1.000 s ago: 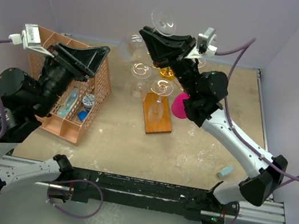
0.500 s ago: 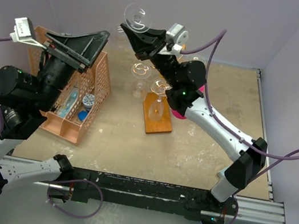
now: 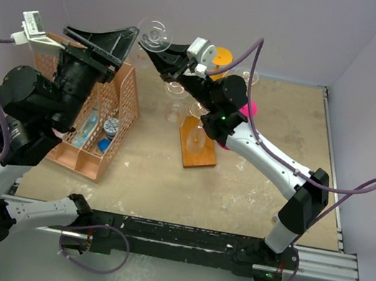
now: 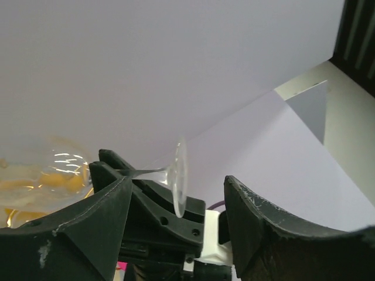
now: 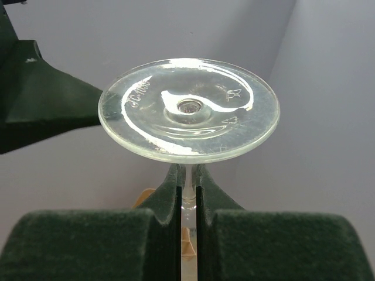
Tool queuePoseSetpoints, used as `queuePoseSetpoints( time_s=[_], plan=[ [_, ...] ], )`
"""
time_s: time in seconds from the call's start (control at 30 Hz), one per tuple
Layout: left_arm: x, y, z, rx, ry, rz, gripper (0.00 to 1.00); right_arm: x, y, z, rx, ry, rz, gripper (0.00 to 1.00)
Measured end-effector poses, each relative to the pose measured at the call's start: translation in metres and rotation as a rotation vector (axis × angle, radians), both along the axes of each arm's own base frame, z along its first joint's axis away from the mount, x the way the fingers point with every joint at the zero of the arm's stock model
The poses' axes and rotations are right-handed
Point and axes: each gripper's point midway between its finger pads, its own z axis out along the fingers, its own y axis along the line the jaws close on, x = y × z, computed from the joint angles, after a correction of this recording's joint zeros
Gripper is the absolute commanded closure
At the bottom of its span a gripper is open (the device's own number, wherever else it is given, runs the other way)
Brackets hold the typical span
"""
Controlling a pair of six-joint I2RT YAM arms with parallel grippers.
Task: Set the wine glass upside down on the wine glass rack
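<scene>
My right gripper (image 3: 157,53) is shut on the stem of a clear wine glass, held high near the back wall with its round foot (image 3: 156,34) uppermost. In the right wrist view the foot (image 5: 188,108) sits just above my closed fingers (image 5: 88,246), with the stem between them. My left gripper (image 3: 119,45) is open, its jaws still just short of the foot (image 4: 180,175). The bowl (image 4: 53,175) shows blurred at the left. The gold wire rack (image 3: 177,88) on its wooden base (image 3: 203,156) stands below and to the right.
Another glass (image 3: 196,136) hangs upside down on the rack. A peach lattice organiser (image 3: 127,108) with small items stands at the left under my left arm. A pink object (image 3: 250,110) and an orange one (image 3: 222,55) lie behind the right arm. Purple walls close the back.
My right gripper has carried the glass left, away from above the rack, toward my left gripper. My left gripper has risen and turned to meet the foot.
</scene>
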Motion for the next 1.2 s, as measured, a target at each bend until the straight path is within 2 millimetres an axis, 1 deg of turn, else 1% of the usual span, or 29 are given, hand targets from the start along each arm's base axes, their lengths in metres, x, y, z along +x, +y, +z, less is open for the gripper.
queuePoseSetpoints(
  time_s=[0.07, 0.2, 0.33, 0.43, 0.47, 0.63, 0.67, 0.7, 0.8, 0.83, 0.87, 0.93, 1.0, 1.07, 1.2],
  plan=[
    [0.005, -0.001, -0.007, 0.026, 0.022, 0.015, 0.44, -0.002, 0.001, -0.001, -0.008, -0.008, 0.012, 1.0],
    [0.013, -0.009, -0.018, 0.072, 0.049, 0.02, 0.59, -0.004, 0.005, -0.005, -0.03, -0.003, 0.025, 1.0],
    [0.019, -0.016, -0.026, 0.105, 0.066, 0.014, 0.77, -0.007, 0.008, -0.007, -0.063, 0.004, 0.046, 1.0],
    [0.018, -0.017, -0.025, 0.11, 0.061, 0.012, 0.93, -0.008, 0.01, -0.008, -0.079, 0.007, 0.057, 1.0],
    [0.018, -0.016, -0.025, 0.109, 0.06, 0.013, 1.0, -0.008, 0.011, -0.011, -0.088, 0.012, 0.059, 1.0],
    [0.016, -0.014, -0.023, 0.105, 0.057, 0.016, 1.0, -0.009, 0.012, -0.013, -0.101, 0.004, 0.064, 1.0],
    [0.016, -0.014, -0.023, 0.105, 0.055, 0.016, 1.0, -0.009, 0.012, -0.013, -0.101, 0.002, 0.066, 0.97],
    [0.015, -0.013, -0.023, 0.108, 0.055, 0.017, 1.0, -0.009, 0.012, -0.013, -0.101, 0.002, 0.067, 0.91],
    [0.016, -0.014, -0.023, 0.111, 0.051, 0.019, 1.0, -0.01, 0.012, -0.012, -0.098, 0.005, 0.07, 0.62],
    [0.016, -0.013, -0.023, 0.113, 0.052, 0.023, 1.0, -0.01, 0.012, -0.011, -0.093, 0.01, 0.073, 0.54],
    [0.017, -0.013, -0.023, 0.116, 0.052, 0.031, 1.0, -0.011, 0.011, -0.01, -0.088, 0.012, 0.077, 0.47],
    [0.022, -0.011, -0.022, 0.119, 0.046, 0.06, 1.0, -0.015, 0.006, -0.006, -0.075, 0.018, 0.081, 0.38],
    [0.027, -0.01, -0.021, 0.126, 0.042, 0.087, 1.0, -0.02, -0.002, -0.002, -0.058, 0.026, 0.073, 0.31],
    [0.034, -0.01, -0.021, 0.146, 0.045, 0.116, 1.0, -0.025, -0.015, 0.004, -0.032, 0.034, 0.052, 0.26],
    [0.048, -0.013, -0.018, 0.182, 0.047, 0.17, 1.0, -0.036, -0.047, 0.017, 0.03, 0.035, 0.001, 0.25]
  ],
)
